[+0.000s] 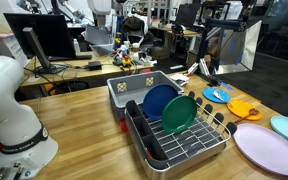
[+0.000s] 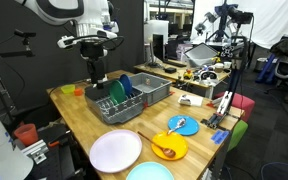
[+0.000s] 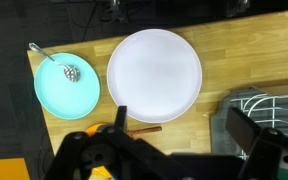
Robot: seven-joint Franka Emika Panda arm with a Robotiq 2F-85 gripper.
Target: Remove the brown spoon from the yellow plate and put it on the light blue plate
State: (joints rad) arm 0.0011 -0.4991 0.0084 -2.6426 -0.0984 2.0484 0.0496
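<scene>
On wooden table (image 2: 72,112): yellow plate (image 2: 170,148), light blue plate (image 2: 150,172); cluttered lab behind.

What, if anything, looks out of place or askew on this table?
Nothing is spilled or broken. The brown spoon lies askew: its handle pokes past the rim of the yellow plate and out over the table. The light blue plate already holds a metal spoon, so the landing spot is partly taken.

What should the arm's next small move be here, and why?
Probably carry the open gripper from above the table by the pink plate toward the yellow plate: the brown spoon lies on that plate, and the gripper holds nothing and hangs well away from it.
</scene>
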